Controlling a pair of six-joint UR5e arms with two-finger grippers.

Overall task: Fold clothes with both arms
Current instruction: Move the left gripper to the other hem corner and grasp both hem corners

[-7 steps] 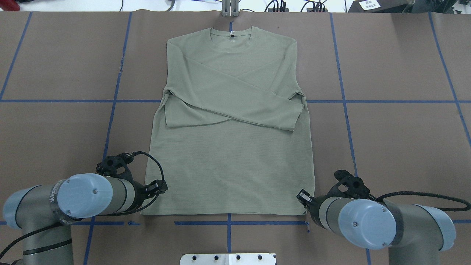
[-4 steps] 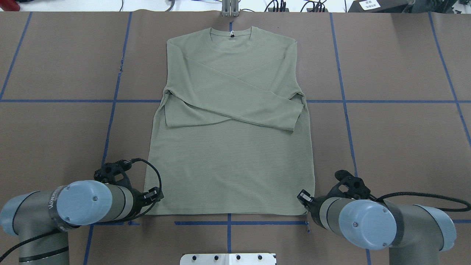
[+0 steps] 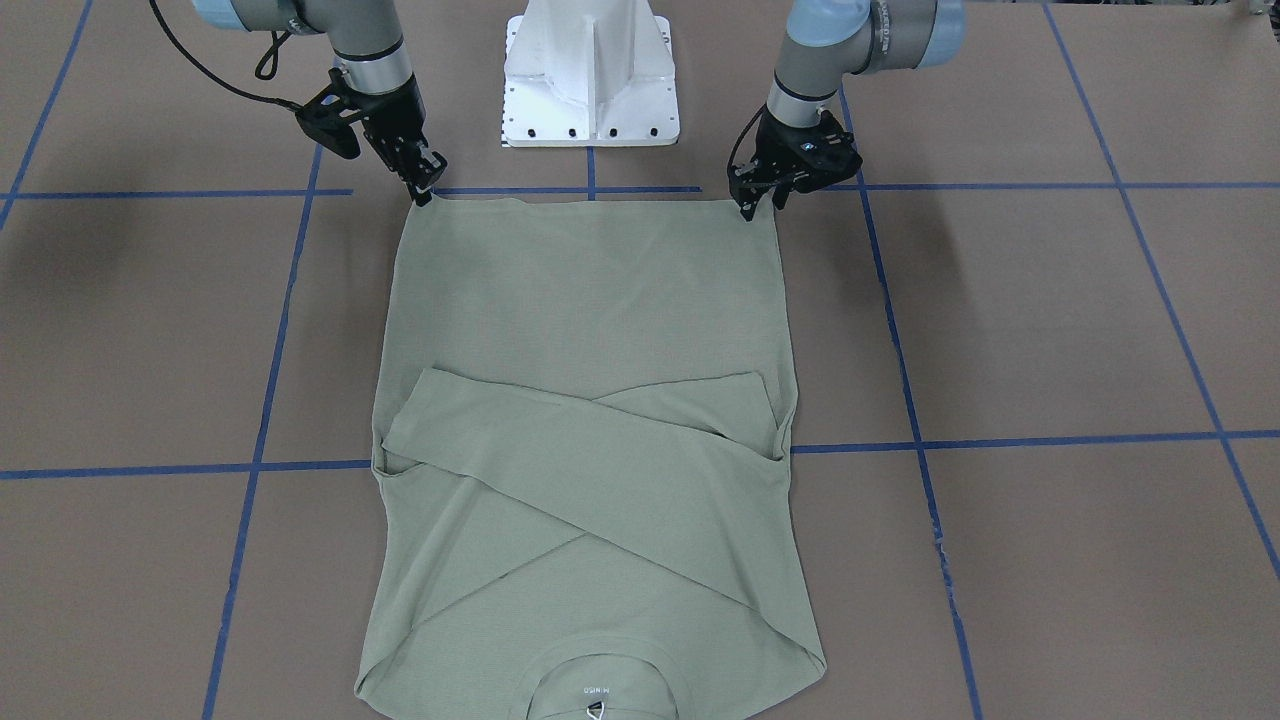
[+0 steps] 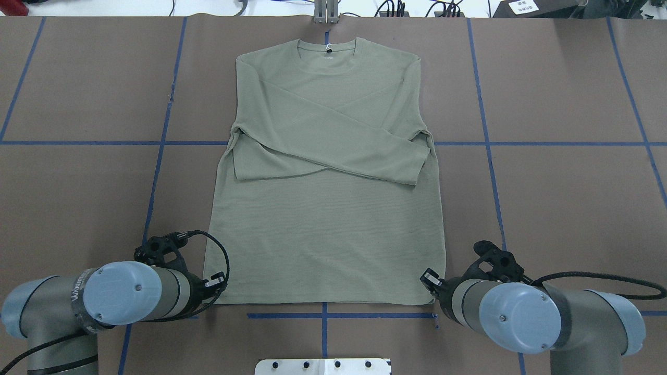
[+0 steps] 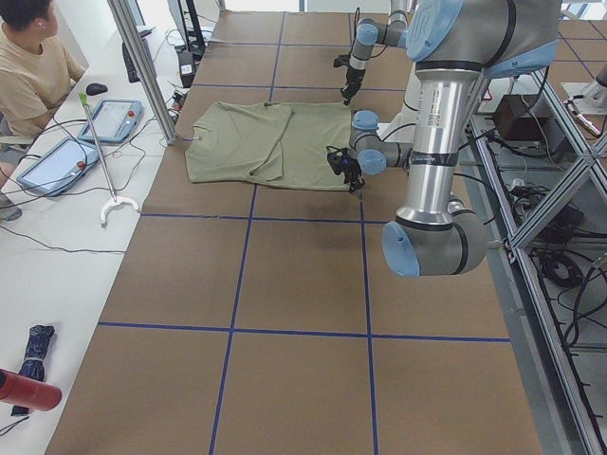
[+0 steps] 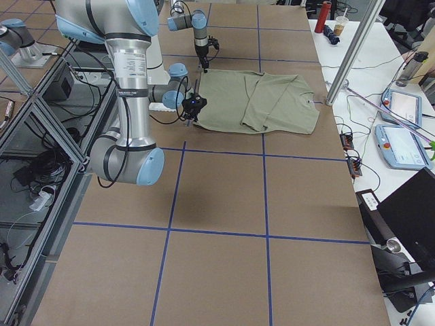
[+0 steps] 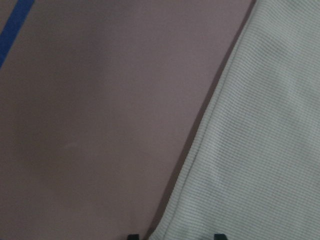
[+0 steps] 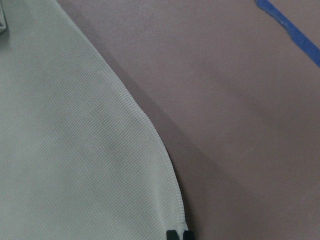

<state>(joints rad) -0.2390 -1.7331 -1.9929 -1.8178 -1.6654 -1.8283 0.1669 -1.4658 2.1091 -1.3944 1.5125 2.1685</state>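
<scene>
The sage-green shirt (image 4: 323, 229) lies flat on the brown table, collar (image 4: 328, 49) at the far side, both sleeves folded across the chest. My left gripper (image 3: 758, 207) is at the hem's left corner. In the left wrist view its fingertips (image 7: 132, 236) stand apart, straddling the shirt's edge (image 7: 260, 150), so it is open. My right gripper (image 3: 424, 192) is at the hem's right corner. In the right wrist view it (image 8: 180, 235) has its tips close together on the shirt's hem corner (image 8: 65, 150).
The white pedestal base (image 3: 590, 70) stands just behind the hem. Blue tape lines (image 4: 323, 315) grid the table. A metal post (image 4: 326, 13) stands past the collar. An operator (image 5: 28, 57) sits by tablets at the far edge.
My left gripper has moved back toward the robot's base, from beside the shirt's side edge to the hem's left corner. The right arm and the shirt have not moved.
</scene>
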